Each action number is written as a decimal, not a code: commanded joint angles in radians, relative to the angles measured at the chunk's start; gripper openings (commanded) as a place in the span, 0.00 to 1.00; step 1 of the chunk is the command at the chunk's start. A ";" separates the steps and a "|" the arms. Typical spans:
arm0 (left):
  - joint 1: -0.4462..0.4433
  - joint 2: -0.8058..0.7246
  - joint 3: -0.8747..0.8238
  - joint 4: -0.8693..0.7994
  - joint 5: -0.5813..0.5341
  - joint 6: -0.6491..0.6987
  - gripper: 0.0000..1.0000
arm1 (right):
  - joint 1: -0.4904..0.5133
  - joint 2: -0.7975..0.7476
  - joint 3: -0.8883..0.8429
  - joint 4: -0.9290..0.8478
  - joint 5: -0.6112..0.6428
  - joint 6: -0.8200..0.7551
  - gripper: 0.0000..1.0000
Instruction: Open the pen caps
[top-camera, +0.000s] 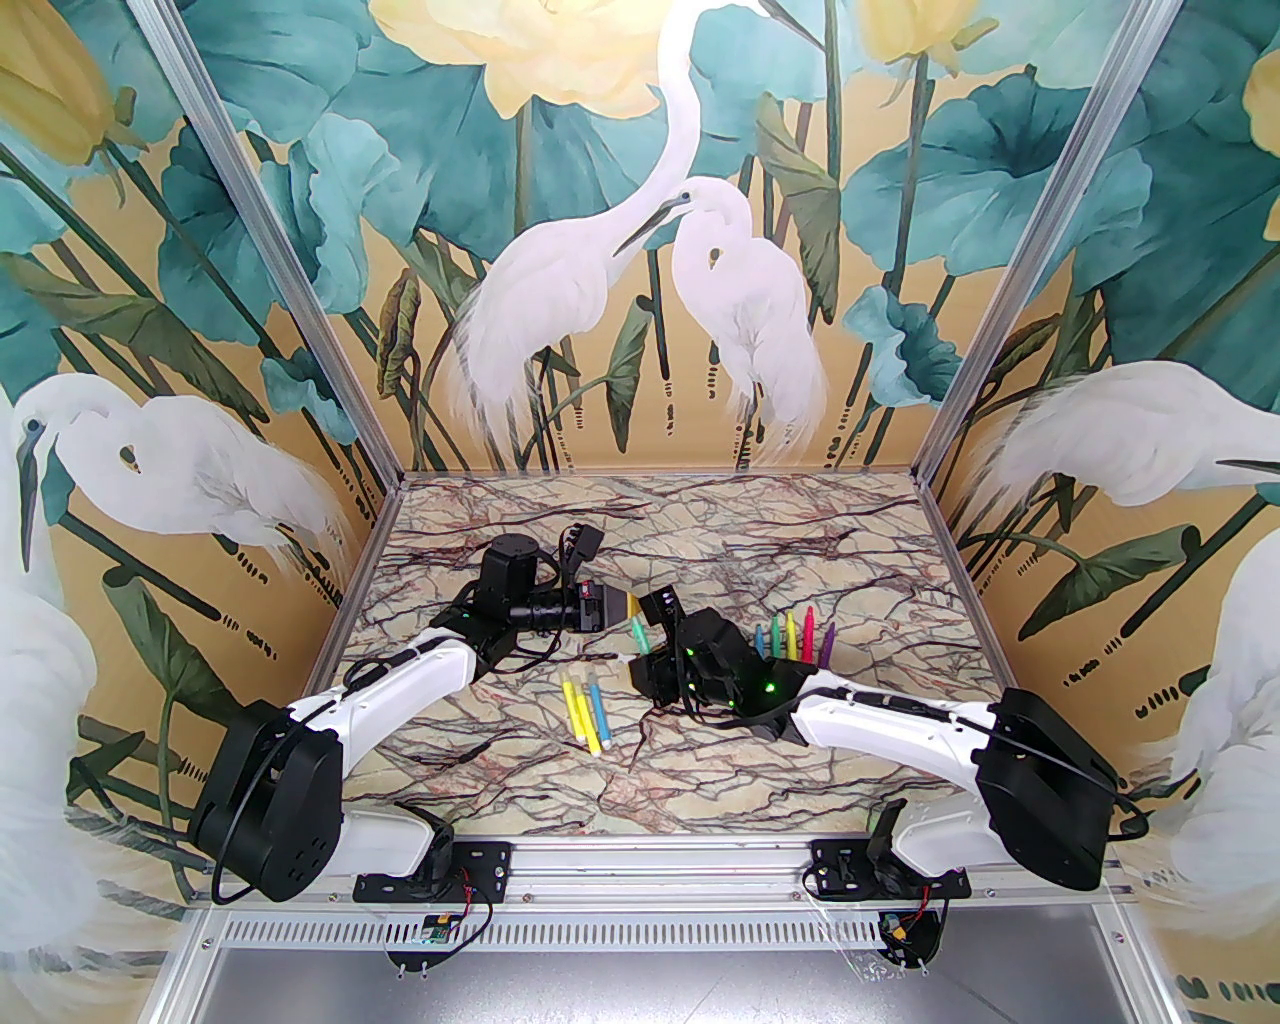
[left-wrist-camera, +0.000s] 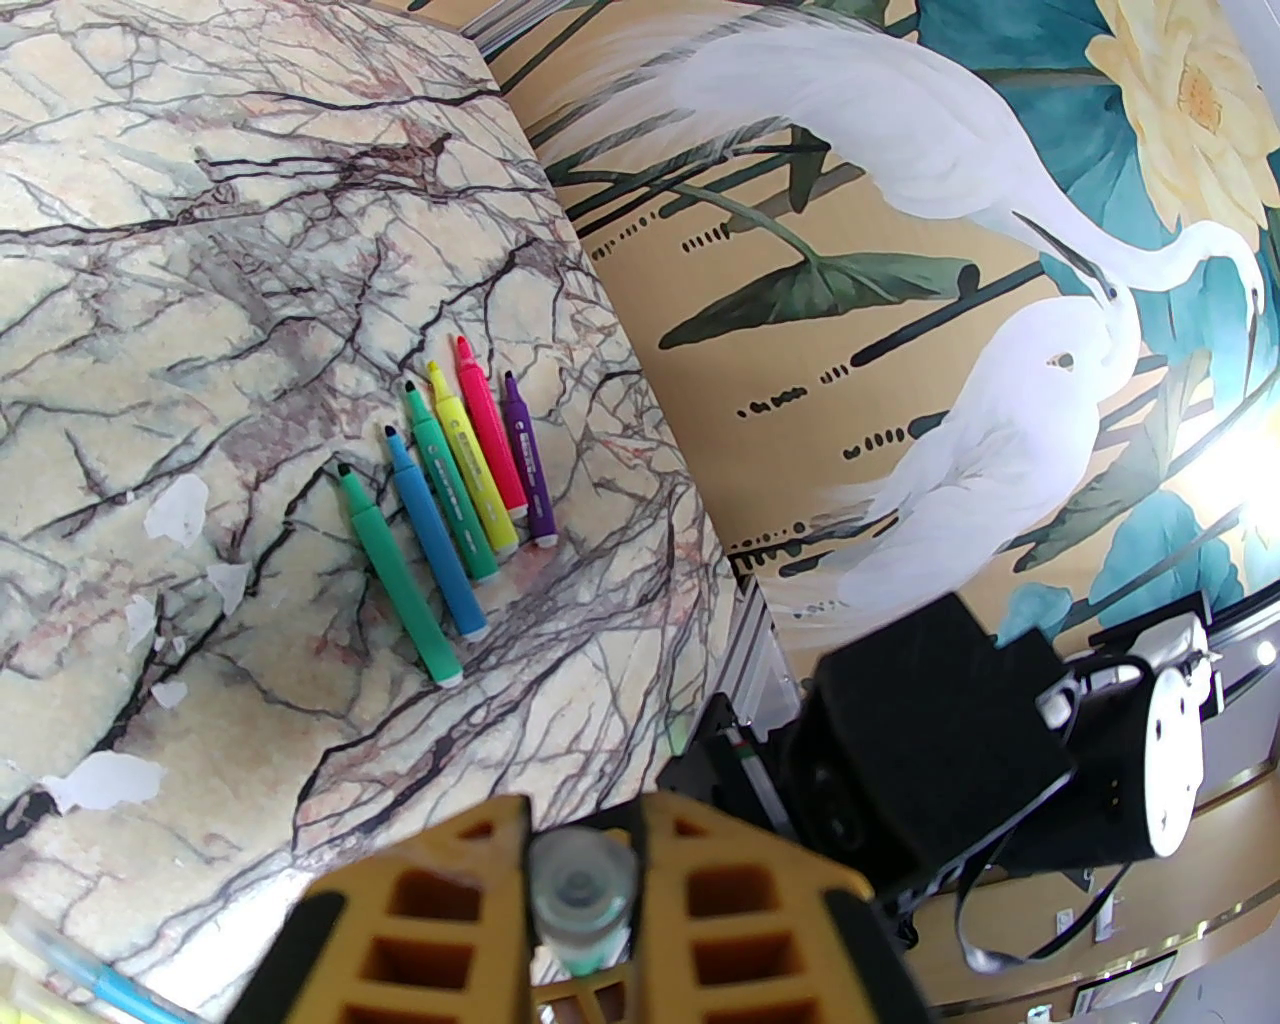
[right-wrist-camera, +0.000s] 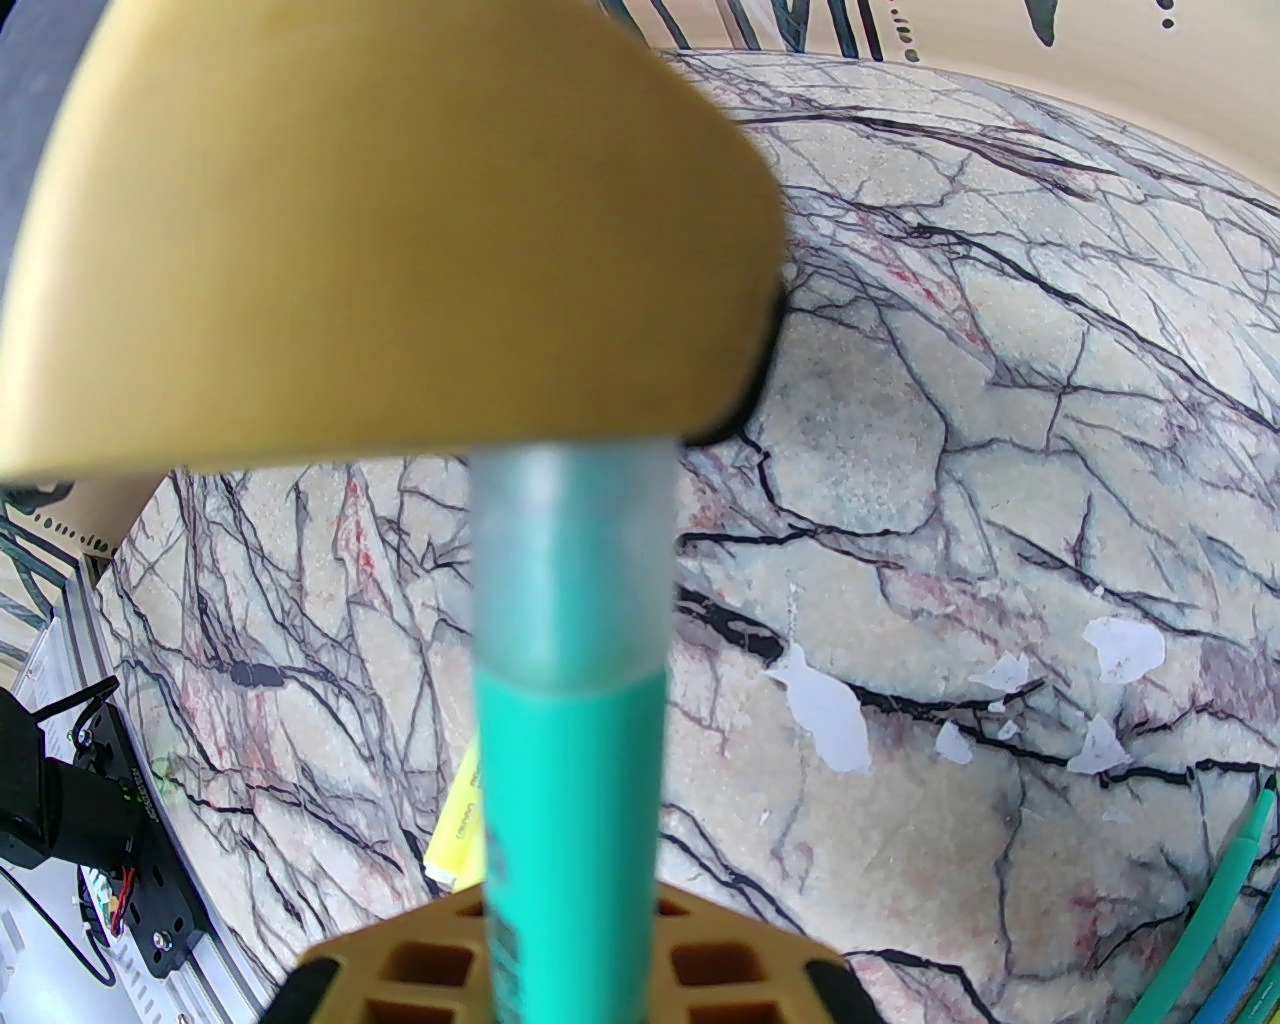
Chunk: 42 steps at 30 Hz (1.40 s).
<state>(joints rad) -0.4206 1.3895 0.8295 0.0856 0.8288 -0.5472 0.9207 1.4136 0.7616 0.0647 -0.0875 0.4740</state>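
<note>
Since the pen cap (right-wrist-camera: 570, 560) is light, slick, thin plastic, grip looks right: L fingers (left-wrist-camera: 450, 870) clamped on it, R fingers (right-wrist-camera: 440, 930) clamped on stiff teal pen (right-wrist-camera: 570, 800) body, mid-air over desk (top-camera: 880, 560) ctr.

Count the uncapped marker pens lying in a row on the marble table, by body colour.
Green plastic marker pens: 2
Blue plastic marker pen: 1
Yellow plastic marker pen: 1
Pink plastic marker pen: 1
Purple plastic marker pen: 1
Total: 6
</note>
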 joint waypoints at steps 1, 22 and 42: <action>0.009 0.011 0.042 -0.022 -0.068 0.011 0.00 | -0.005 -0.017 -0.025 -0.026 -0.003 0.007 0.05; 0.103 -0.015 0.035 -0.064 -0.170 -0.019 0.00 | -0.005 -0.023 -0.053 -0.096 0.005 0.006 0.00; 0.156 -0.064 0.017 -0.101 -0.210 -0.017 0.00 | -0.004 -0.009 -0.068 -0.113 -0.001 0.008 0.00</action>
<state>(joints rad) -0.3607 1.3598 0.8371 -0.0589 0.8108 -0.5846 0.9211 1.4101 0.7410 0.1135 -0.1097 0.4656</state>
